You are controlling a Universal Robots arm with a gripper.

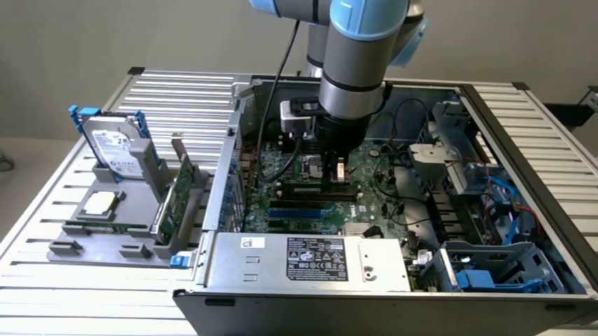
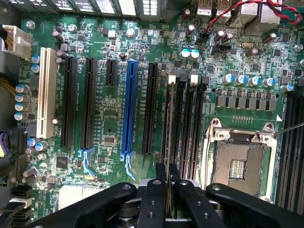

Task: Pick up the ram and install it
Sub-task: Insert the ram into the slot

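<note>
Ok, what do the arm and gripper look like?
The arm is a silver-grey tube with light-blue joint caps and a black band. A black cable runs down to a pale box at the wrist. The gripper is black, with bolted linkages and two narrow fingers.

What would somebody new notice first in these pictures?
The grey-and-blue robot arm reaches down into the open metal computer case. Its black end effector is shut on the thin green ram stick, edge-on over the black memory slots beside the empty silver processor socket. A silver hard drive with blue rails stands at the exterior view's left.
</note>
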